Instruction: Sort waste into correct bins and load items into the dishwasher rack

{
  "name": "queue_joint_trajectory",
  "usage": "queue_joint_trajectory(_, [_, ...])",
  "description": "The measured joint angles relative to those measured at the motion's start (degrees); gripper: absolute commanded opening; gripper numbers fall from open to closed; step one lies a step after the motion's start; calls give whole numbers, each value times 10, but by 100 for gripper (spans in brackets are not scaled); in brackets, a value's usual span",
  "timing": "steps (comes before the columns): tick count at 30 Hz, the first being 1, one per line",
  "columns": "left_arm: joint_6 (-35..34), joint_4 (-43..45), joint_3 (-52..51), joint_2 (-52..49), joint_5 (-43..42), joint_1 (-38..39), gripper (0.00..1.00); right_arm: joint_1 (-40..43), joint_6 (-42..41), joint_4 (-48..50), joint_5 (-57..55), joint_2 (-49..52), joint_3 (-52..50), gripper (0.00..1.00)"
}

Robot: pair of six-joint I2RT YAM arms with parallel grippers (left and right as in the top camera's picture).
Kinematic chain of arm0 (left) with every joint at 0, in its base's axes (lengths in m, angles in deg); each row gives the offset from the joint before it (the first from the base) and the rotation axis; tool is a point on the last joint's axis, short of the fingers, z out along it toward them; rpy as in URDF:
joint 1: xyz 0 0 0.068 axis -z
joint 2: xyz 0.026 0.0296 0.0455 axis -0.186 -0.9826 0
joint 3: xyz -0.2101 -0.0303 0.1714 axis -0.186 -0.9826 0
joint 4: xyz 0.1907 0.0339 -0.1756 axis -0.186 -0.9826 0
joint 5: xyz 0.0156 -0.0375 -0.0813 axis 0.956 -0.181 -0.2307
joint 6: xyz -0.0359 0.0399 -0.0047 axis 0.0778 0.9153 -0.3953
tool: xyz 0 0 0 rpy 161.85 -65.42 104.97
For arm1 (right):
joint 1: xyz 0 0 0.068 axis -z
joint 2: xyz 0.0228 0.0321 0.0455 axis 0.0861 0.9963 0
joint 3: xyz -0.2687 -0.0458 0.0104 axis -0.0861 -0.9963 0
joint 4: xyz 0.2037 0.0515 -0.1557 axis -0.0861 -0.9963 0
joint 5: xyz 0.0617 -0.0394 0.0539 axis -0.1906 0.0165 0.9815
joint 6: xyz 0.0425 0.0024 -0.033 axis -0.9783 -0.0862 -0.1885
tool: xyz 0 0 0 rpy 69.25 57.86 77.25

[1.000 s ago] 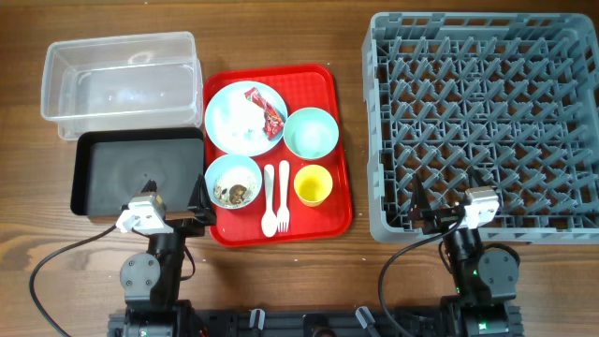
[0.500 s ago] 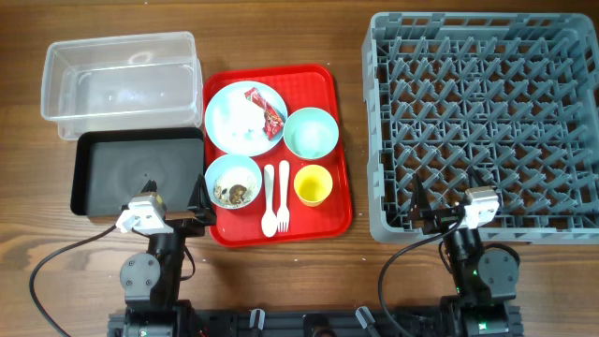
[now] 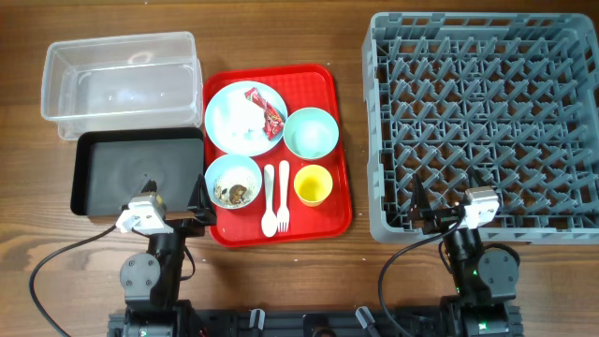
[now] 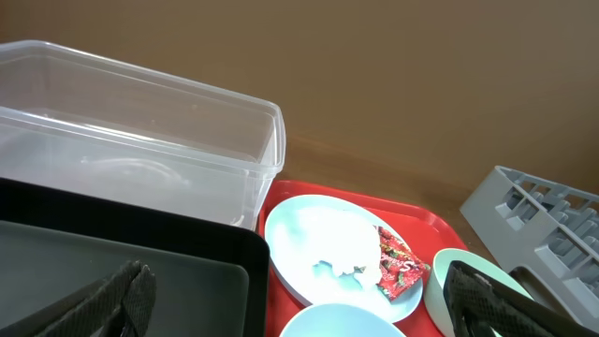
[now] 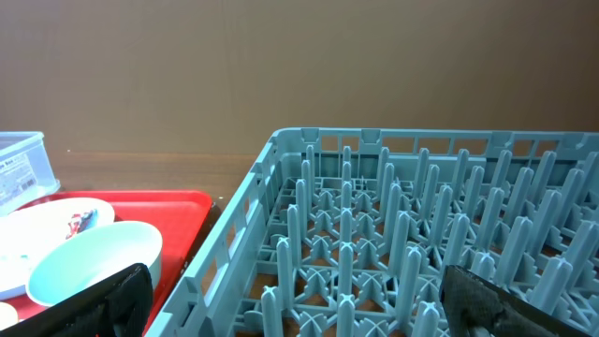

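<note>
left gripper sits just beside the red tray, near-left corner, fingers spread wide — right gripper well right of it, against the dishwasher rack, fingers spread too.

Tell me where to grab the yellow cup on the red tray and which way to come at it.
Pinch the yellow cup by its rim wall, coming straight down. It stands upright, mouth up, so the wall can be straddled. Take the side toward the dishwasher rack: the red tray is bare there, while the fork lies close on the other side.
</note>
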Motion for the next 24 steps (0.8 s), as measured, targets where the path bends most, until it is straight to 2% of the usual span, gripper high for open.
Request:
queue_joint_trajectory(13, [0, 0, 0, 0, 0, 0, 100, 0, 0, -11, -16, 0, 0, 100])
queue_joint_trajectory(17, [0, -37, 17, -2, 0, 0, 100, 0, 0, -41, -43, 0, 4, 100])
queue_joint_trajectory(20, [0, -89, 55, -31, 1, 0, 100, 0, 0, -58, -61, 7, 16, 100])
queue_joint_trajectory(24, [0, -104, 117, -109, 2, 0, 100, 0, 0, -83, -73, 47, 52, 100])
